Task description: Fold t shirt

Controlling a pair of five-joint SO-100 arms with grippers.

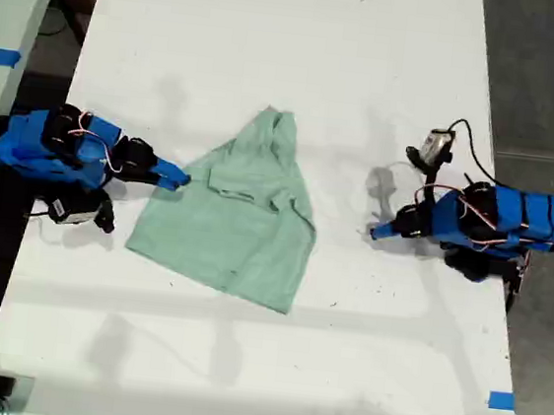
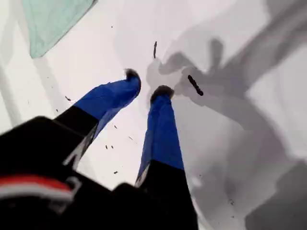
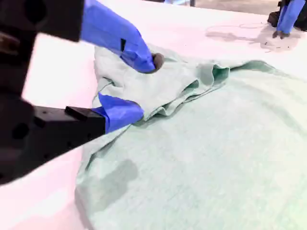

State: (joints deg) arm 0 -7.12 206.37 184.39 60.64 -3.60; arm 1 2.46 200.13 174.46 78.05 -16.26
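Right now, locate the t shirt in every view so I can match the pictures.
Exterior view: t shirt mid-table, rumpled, between both arms.
First wrist view: only a corner, apart from my first gripper.
Second wrist view: fills the picture; my second gripper straddles a fold.
Shared landmark: white table.

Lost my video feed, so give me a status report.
My first gripper open over bare table. My second gripper open, straddling a bunched fold of the t shirt. Nothing in the way.
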